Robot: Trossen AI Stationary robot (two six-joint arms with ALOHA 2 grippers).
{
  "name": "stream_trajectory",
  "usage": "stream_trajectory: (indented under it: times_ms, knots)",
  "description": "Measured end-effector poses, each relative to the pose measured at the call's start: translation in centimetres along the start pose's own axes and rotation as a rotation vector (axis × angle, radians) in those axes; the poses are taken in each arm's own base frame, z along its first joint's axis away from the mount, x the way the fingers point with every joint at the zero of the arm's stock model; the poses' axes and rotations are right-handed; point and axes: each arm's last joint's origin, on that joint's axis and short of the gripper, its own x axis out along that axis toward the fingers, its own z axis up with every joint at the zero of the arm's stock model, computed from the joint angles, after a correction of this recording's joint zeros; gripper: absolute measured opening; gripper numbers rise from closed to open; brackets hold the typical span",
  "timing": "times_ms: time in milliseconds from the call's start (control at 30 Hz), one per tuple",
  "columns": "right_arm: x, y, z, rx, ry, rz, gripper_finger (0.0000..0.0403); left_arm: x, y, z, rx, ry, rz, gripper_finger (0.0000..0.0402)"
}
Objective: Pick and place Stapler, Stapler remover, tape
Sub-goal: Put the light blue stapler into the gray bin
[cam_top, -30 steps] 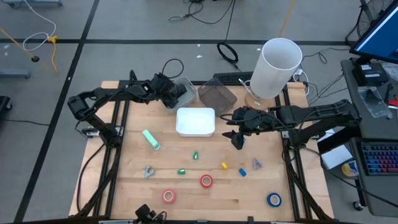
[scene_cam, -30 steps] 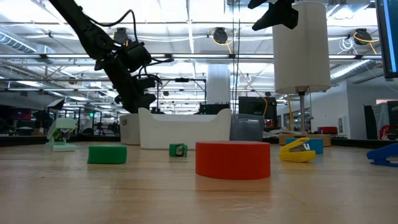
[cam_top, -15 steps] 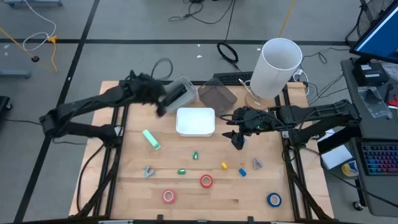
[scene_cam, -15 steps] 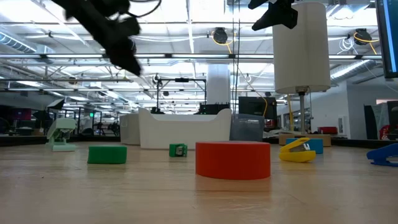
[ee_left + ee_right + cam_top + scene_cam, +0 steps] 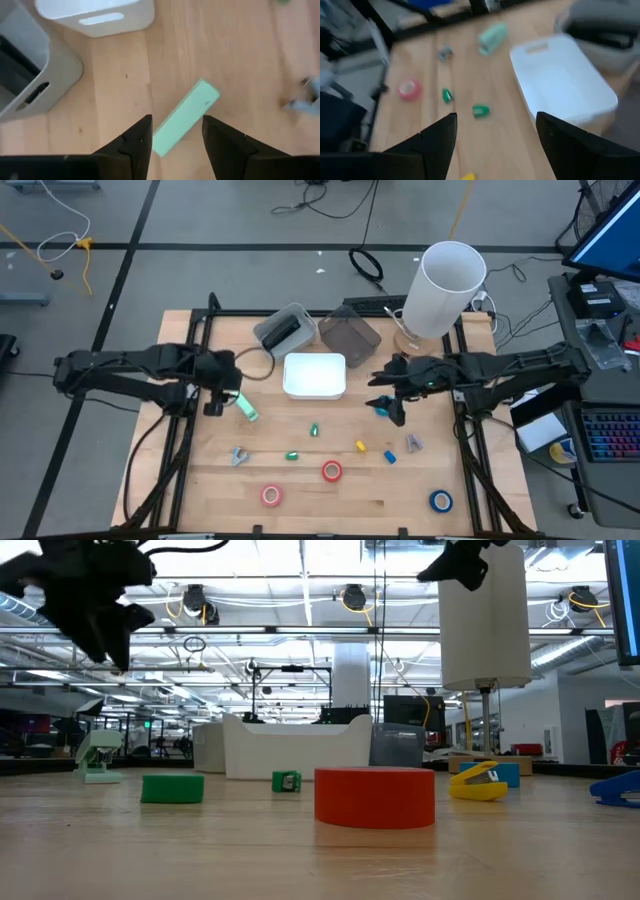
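A mint-green stapler lies flat on the wooden table, left of the white bin. My left gripper hangs open just left of and above it, touching nothing. A grey staple remover lies nearer the front, and a second one lies at the right. A red tape roll, a pink one and a blue one lie flat along the near edge. My right gripper hovers open right of the white bin, holding nothing.
A grey bin with a dark thing inside and a dark see-through bin stand behind the white bin. A big white cylinder rises at the far right. Small green, yellow and blue pieces dot the middle.
My left gripper has swung away from the grey bin at the far edge, toward the table's near left, and now hangs by the mint-green stapler, rolled about and tipped further down. My right gripper has shifted and turned only a little. Nothing on the table has moved.
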Motion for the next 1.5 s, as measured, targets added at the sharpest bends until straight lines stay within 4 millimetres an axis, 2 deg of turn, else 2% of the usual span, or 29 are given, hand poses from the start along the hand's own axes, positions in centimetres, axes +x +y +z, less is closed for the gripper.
stream_trajectory:
  times_ms: [233, 400, 533, 700, 1133, 1367, 1500]
  knots:
    - [-1.7, -1.1, -2.9, 0.055, -0.135, 0.102, 0.0263, 2.4, -0.2, 0.8, 0.039, 0.138, 0.023, 0.0153]
    - [-1.7, -1.9, -5.3, 0.127, -0.176, 0.126, 0.0263, 4.8, -0.1, 1.4, 0.048, 0.26, -0.008, 0.0154]
    - [-1.6, -2.3, -6.3, 0.164, -0.195, 0.139, 0.0263, 6.7, -0.1, 1.7, 0.113, 0.353, -0.034, 0.0154]
    - [-1.6, -2.3, -6.6, 0.178, -0.184, 0.188, 0.0263, 8.0, -0.1, 1.8, 0.225, 0.428, -0.052, 0.0154]
    - [-1.6, -2.2, -6.6, 0.207, -0.167, 0.217, 0.0263, 8.1, -1.1, 2.0, 0.462, 0.39, -0.183, 0.0155]
    - [-1.6, -2.2, -6.6, 0.197, -0.169, 0.215, 0.0263, 8.3, -0.6, 2.0, 0.469, 0.391, -0.184, 0.0155]
    - [-1.6, -2.2, -6.6, 0.196, -0.169, 0.215, 0.0263, 8.8, -0.5, 1.2, 0.455, 0.421, -0.197, 0.0155]
